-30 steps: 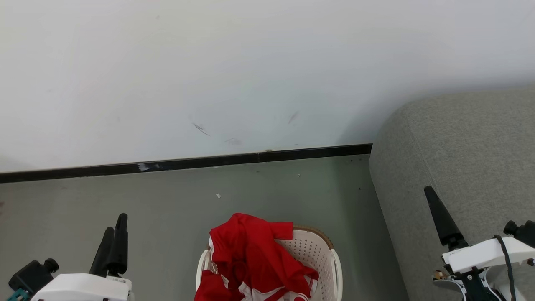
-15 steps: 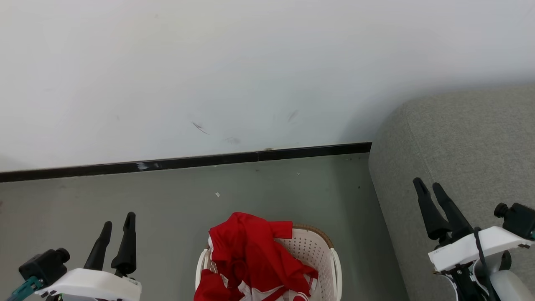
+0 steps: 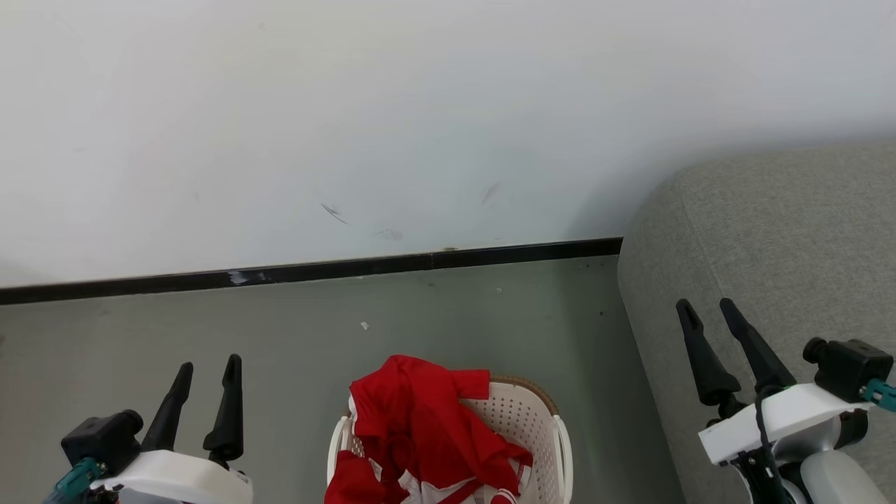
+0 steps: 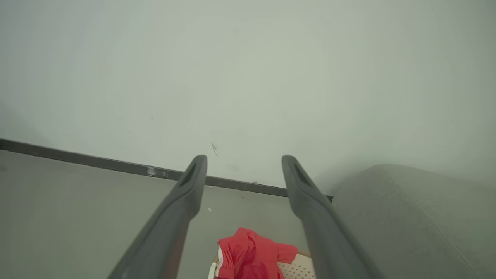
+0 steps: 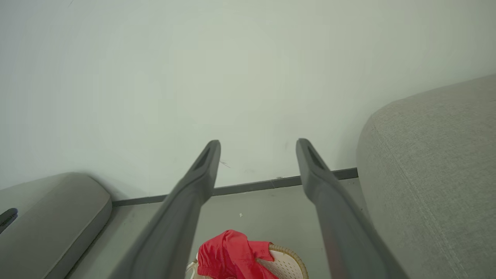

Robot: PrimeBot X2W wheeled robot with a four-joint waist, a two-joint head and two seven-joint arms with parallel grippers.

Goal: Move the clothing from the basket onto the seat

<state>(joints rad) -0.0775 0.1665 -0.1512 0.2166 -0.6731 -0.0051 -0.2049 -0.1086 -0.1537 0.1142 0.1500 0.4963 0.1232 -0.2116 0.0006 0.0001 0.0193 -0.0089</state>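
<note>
A red garment with white trim [image 3: 427, 434] is heaped in the cream-white perforated basket [image 3: 532, 420] on the floor at the bottom centre, spilling over its left rim. The grey seat [image 3: 784, 238] rises to the right of the basket. My left gripper [image 3: 208, 367] hangs open to the left of the basket, above the floor. In front of the seat's edge my right gripper [image 3: 707, 304] is open too. Both are empty. The left wrist view has the garment [image 4: 252, 255] low between open fingers; the right wrist view has the garment [image 5: 228, 255] and basket rim [image 5: 290, 255].
A white wall with a black baseboard [image 3: 315, 269] runs behind the grey-green floor [image 3: 280, 336]. In the right wrist view another grey cushion [image 5: 50, 217] lies at the left. Floor room lies between the basket and the wall.
Both grippers have turned about their wrists so that two spread fingers now show on each. The left one shifted right, the right one shifted left. The basket and garment have not moved.
</note>
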